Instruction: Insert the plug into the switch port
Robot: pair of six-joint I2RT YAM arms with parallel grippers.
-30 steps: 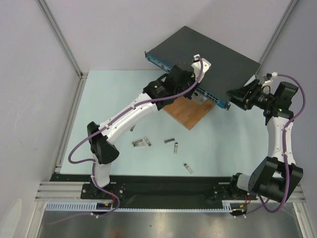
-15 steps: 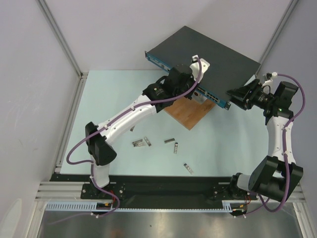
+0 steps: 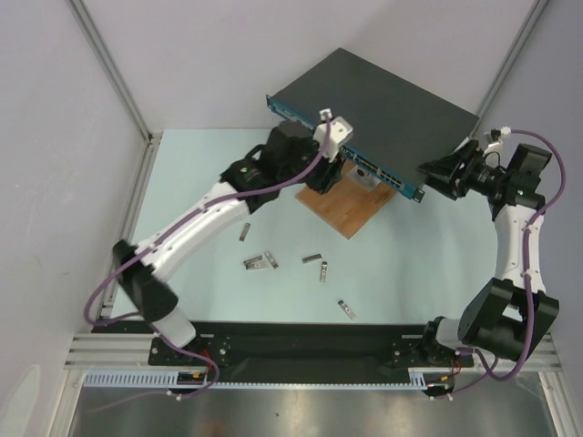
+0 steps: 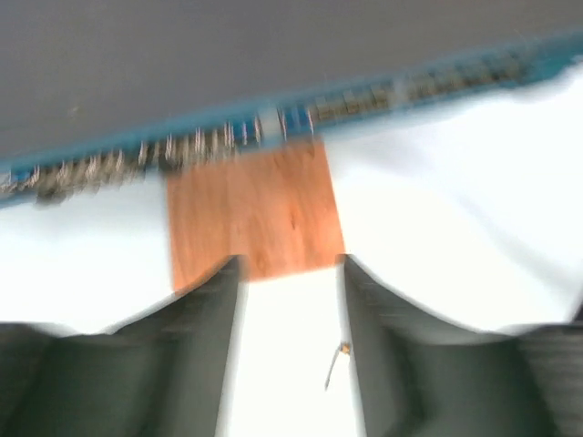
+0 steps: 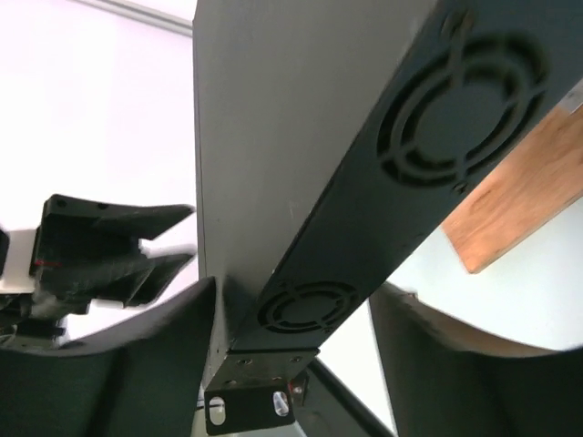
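At the counter's point(image 3: 410, 255) far side, the switch point(image 3: 383, 100) lies with its front over a wooden board point(image 3: 342, 208), presumably raising the ports point(image 3: 383, 170); the right hand point(image 5: 296, 287) straddles its end, jaws apart, likely steadying; the left hand point(image 4: 287, 269) hangs open, empty.

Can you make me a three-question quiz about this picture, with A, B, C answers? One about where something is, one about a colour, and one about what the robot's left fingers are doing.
1. Where is the board?
A) partly under the switch's front edge
B) on top of it
C) beside it, not touching

2. What colour is the switch's front strip?
A) red
B) blue
C) yellow

3. The left fingers are:
A) shut tight
B) open, holding something
C) open, empty

Answers:
1 A, the switch's front edge lies over the board.
2 B, the strip looks blue in the top and left wrist views.
3 C, the left wrist view shows a bare gap between them.
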